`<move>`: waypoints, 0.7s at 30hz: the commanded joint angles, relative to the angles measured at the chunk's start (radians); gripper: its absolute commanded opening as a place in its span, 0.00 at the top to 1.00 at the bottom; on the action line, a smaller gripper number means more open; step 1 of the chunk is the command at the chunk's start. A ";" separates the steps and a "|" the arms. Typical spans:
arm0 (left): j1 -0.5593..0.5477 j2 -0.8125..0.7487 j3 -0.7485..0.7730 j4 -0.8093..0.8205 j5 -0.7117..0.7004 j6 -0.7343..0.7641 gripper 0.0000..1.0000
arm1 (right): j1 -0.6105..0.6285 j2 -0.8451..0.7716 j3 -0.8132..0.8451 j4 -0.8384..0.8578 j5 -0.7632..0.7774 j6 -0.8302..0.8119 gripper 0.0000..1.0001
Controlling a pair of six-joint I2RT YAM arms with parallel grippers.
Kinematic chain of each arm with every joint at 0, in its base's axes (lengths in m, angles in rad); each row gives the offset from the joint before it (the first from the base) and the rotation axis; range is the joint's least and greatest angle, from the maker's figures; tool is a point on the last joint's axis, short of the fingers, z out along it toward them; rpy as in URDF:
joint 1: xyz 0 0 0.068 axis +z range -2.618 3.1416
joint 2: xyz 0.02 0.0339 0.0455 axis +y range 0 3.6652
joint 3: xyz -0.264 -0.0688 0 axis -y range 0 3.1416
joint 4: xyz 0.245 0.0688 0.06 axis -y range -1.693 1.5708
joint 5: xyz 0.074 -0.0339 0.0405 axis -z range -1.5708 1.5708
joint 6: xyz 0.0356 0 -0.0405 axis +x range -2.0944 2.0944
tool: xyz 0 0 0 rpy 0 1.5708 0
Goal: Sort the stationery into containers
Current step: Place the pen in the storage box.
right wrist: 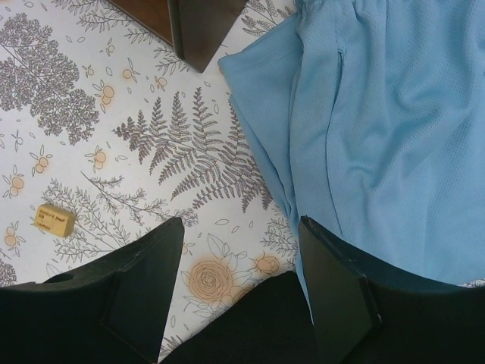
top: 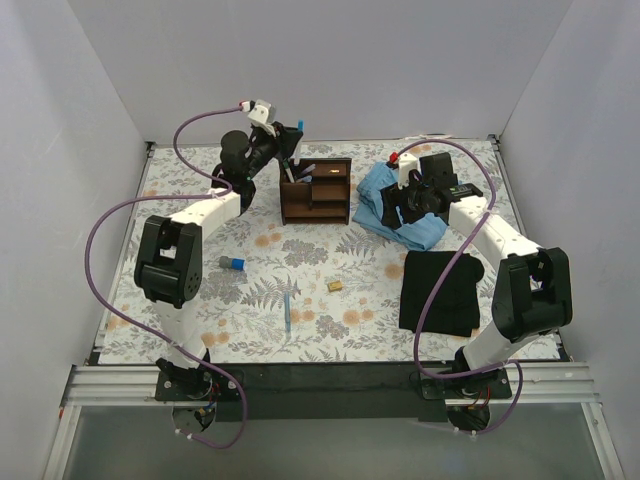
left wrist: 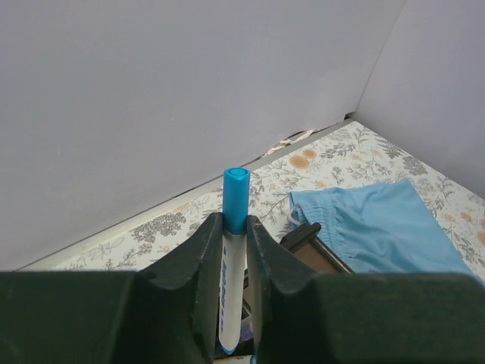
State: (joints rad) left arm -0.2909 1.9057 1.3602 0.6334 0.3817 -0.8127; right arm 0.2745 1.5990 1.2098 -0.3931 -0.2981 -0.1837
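Holding a blue-capped marker (left wrist: 232,280), the left gripper (left wrist: 233,224) hangs over the organizer (top: 316,190) near the table's (top: 250,330) far edge. Slotting step in hand, I judge; next, lower it into a tall slot and release. Right gripper (right wrist: 241,250) gapes wide, empty.

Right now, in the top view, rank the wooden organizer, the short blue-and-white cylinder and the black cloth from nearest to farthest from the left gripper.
1. Wooden organizer, right by the left gripper and its marker, far middle.
2. Blue-and-white cylinder, left of centre.
3. Black cloth, near right.
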 commanded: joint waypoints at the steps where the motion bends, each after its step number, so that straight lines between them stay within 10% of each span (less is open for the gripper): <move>1: -0.005 -0.002 -0.021 0.060 -0.015 0.006 0.79 | -0.003 -0.002 0.011 0.014 0.014 -0.010 0.29; 15: -0.004 -0.175 -0.055 0.020 -0.096 0.058 0.63 | -0.003 0.039 0.083 -0.004 0.014 -0.011 0.29; 21: -0.001 -0.514 -0.079 -0.523 -0.054 0.099 0.61 | -0.003 0.009 0.045 0.002 0.001 -0.011 0.29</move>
State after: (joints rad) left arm -0.2913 1.6890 1.2533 0.4694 0.2878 -0.7631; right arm 0.2745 1.6424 1.2461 -0.4023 -0.2871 -0.1879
